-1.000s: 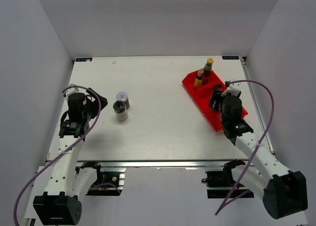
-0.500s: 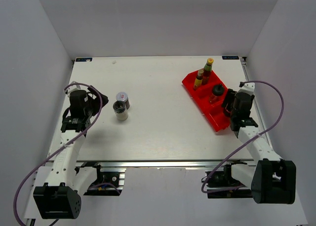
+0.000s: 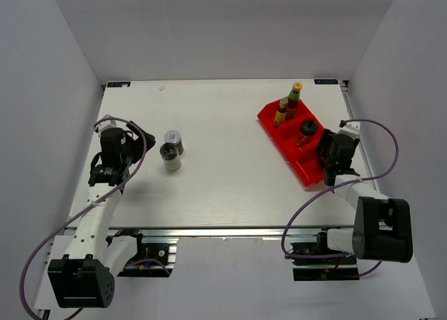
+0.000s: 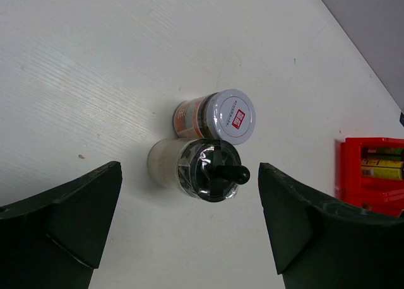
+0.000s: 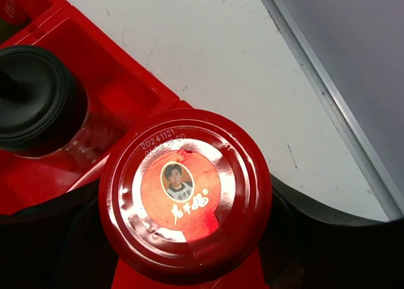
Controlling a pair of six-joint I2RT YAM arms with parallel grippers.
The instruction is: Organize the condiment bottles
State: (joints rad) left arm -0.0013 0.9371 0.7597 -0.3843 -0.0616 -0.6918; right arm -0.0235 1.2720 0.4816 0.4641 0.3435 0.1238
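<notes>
the left gripper (image 3: 130,147) is held well above the left side of the table (image 3: 230,173), its jaws spread wide and holding nothing. in the left wrist view two containers stand upright ahead of the open fingers (image 4: 69,213): a white jar (image 4: 218,115) with a red label on its lid, and a table shaker (image 4: 199,170) with a black cap and pale contents, nearer to the gripper. the two stand close against each other, left of the table's middle and well apart from the red bin (image 3: 288,144), which lies at an angle on the right side. at the bin's far end the two sauce bottles (image 3: 294,100) (image 3: 281,113) stand upright side by side, each dark with a yellow or orange cap. a bin shaker (image 3: 306,129), also black-capped, stands in a compartment nearer the arms. the right gripper (image 3: 325,154) is at the bin's near right edge, and its dark fingers (image 5: 315,238) press in on both sides of the red jar (image 5: 185,204), which it holds upright with the lid facing the wrist camera. the red jar is just beside the bin shaker, with a bin wall between them. i cannot tell whether the red jar rests on the bin floor or hangs above it. in the top view the right gripper hides the red jar.
</notes>
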